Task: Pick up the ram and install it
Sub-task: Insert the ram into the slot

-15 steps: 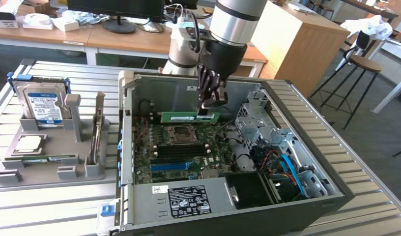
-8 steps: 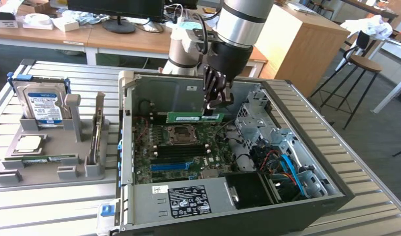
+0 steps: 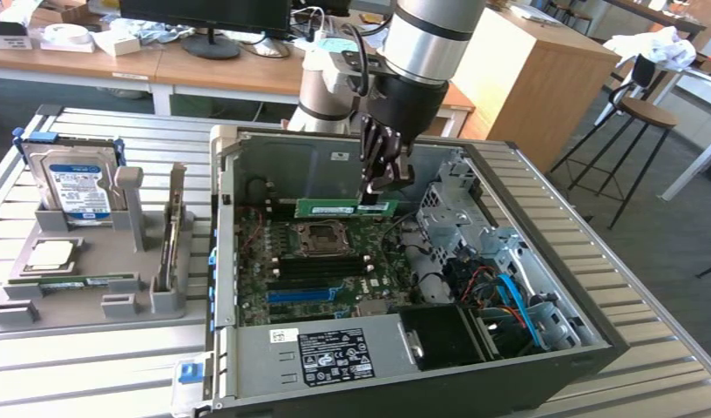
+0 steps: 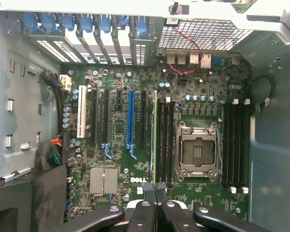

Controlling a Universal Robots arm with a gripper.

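pincer (image 3: 380,186) clamps ram (image 3: 330,208) over motherboard (image 3: 314,261) inside case (image 3: 530,383)

You have in view: two rams (image 3: 332,209) | one pincer (image 3: 379,187) | one hard drive (image 3: 77,187) | one open computer case (image 3: 286,161) | one processor socket (image 4: 198,150) | one blue slot (image 4: 131,118) | one white slot (image 4: 80,113) | one stool (image 3: 650,111), at 2 o'clock from the case
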